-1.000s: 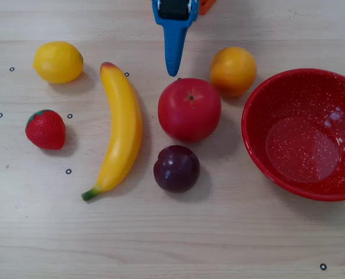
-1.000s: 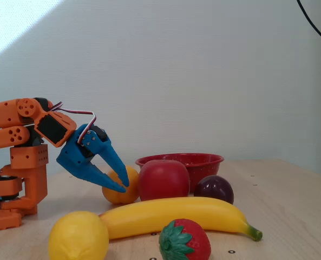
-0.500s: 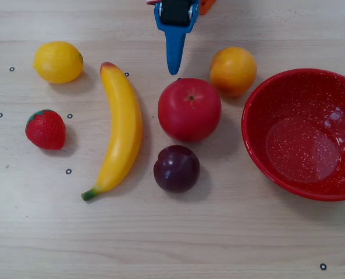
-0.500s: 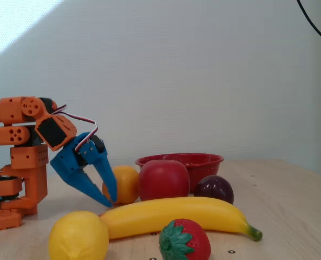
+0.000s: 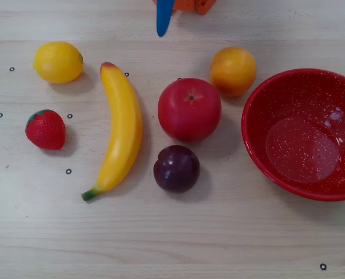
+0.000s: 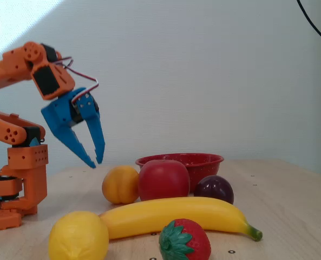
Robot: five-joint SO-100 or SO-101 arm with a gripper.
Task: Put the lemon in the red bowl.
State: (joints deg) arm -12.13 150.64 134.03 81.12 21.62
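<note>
The lemon (image 5: 58, 61) lies at the far left of the table in the overhead view, above the strawberry; in the fixed view it (image 6: 78, 237) is at the front left. The red bowl (image 5: 259, 116) stands empty at the right edge and shows behind the fruit in the fixed view (image 6: 203, 162). My blue gripper (image 6: 96, 162) hangs in the air near the arm's base, fingertips almost touching, holding nothing. In the overhead view only its tip (image 5: 162, 32) shows at the top edge, far from the lemon.
Between the lemon and the bowl lie a banana (image 5: 121, 131), a red apple (image 5: 189, 108), an orange (image 5: 233, 70) and a dark plum (image 5: 176, 168). A strawberry (image 5: 45, 129) lies below the lemon. The orange arm base (image 6: 14, 184) stands at the left of the fixed view.
</note>
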